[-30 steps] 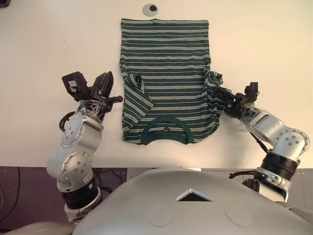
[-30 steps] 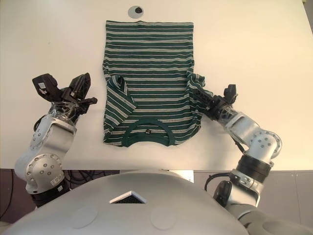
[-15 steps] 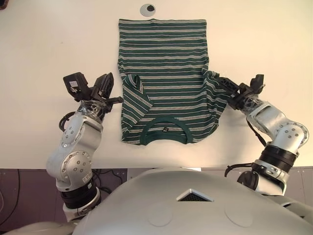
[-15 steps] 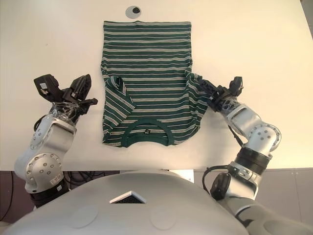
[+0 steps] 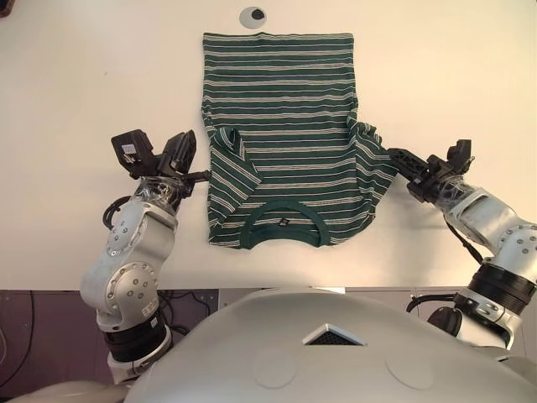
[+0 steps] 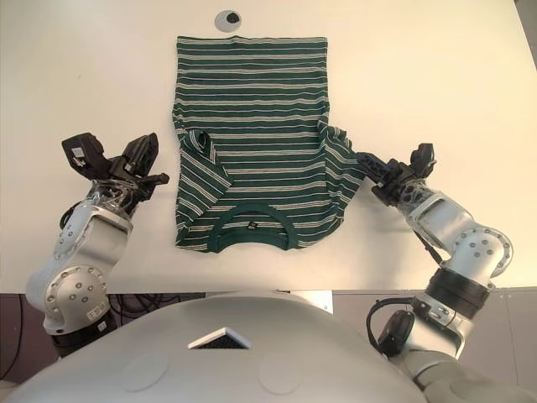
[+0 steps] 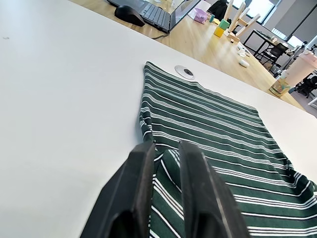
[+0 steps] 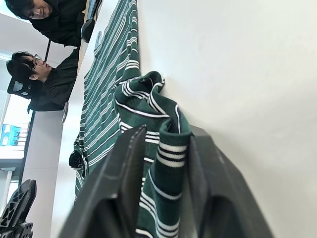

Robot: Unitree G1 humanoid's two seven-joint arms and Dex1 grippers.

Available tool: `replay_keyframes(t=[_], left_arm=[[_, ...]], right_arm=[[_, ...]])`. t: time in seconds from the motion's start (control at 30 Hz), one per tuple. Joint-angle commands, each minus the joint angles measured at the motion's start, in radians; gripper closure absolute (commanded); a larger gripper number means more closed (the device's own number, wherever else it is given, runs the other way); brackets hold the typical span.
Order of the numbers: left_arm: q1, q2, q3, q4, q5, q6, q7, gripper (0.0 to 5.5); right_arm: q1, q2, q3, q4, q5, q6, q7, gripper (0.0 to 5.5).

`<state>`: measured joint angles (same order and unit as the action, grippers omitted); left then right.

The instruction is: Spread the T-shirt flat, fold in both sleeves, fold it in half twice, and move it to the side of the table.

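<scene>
Green striped T-shirt (image 5: 281, 109) lies flat on the white bench (image 5: 75, 67), left sleeve folded in. Right gripper (image 5: 396, 156) is closing on the right sleeve; left gripper (image 5: 191, 158), narrowly parted and empty, hangs beside the left edge.

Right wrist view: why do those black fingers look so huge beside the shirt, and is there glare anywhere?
Right wrist view: the right gripper sits right by the camera, so its fingers loom over the T-shirt sleeve lying loose between them. Left eye view: the table is evenly lit, without glare; the T-shirt throws only a thin soft shadow.
</scene>
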<state>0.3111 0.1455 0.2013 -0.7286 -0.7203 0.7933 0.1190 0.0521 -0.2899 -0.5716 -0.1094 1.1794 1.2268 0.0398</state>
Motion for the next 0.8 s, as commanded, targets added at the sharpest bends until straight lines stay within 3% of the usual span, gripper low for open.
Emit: replay_keyframes(t=[0.03, 0.13, 0.37, 0.63, 0.8], left_arm=[[0.005, -0.005, -0.003, -0.012, 0.01, -0.009, 0.001, 4.66], [0.011, -0.012, -0.006, -0.015, 0.014, -0.014, 0.005, 4.66], [0.026, -0.021, -0.005, -0.023, 0.023, -0.03, 0.008, 4.66], [0.035, -0.043, -0.015, -0.028, 0.05, -0.047, 0.01, 4.66], [0.028, -0.045, -0.021, -0.023, 0.059, -0.05, 0.005, 4.66]], right_arm=[[-0.008, -0.021, -0.004, -0.036, 0.026, 0.01, -0.02, 4.91], [-0.018, -0.029, 0.001, -0.044, 0.028, 0.011, -0.025, 5.45], [-0.037, -0.127, 0.023, -0.091, -0.085, -0.057, 0.004, 5.48], [-0.029, -0.254, 0.217, -0.219, -0.288, -0.182, 0.165, 5.48], [-0.009, -0.272, 0.307, -0.303, -0.373, -0.225, 0.227, 5.48]])
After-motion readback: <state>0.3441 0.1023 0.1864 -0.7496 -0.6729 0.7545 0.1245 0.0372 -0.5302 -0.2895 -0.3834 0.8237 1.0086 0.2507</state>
